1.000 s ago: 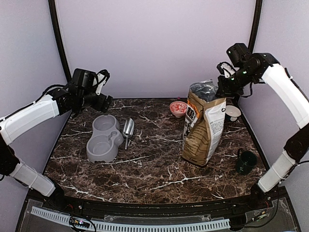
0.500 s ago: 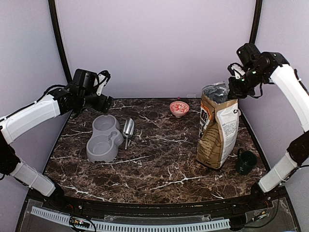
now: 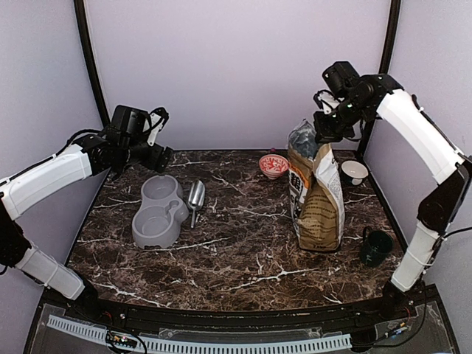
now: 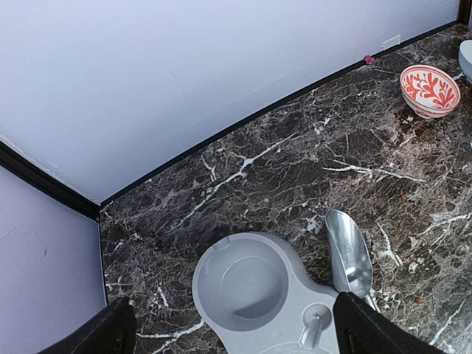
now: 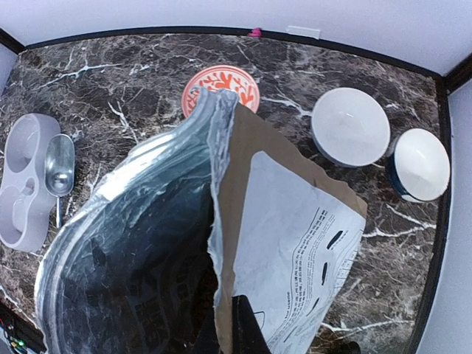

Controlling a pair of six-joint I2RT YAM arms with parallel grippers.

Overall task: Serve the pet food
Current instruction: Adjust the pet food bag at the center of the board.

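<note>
1. Clearly, right gripper (image 3: 323, 130) pinches the bag (image 3: 318, 199) at its open top, steadying it upright; pet food unseen, presumably inside that bag.
2. Left gripper (image 3: 158, 156), left of the bag, gapes wide above the bowl (image 4: 251, 287), ready for scooping.

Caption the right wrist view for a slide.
Right end effector grips open food bag by its rim above marble table, patterned bowl beyond.

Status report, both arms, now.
Left pincer open, hovering by the double bowl, holding nothing. Right pincer shut on the bag at its top edge, bag standing. No kibble in sight; bowl cups bare. Metal scoop beside the bowl.
</note>
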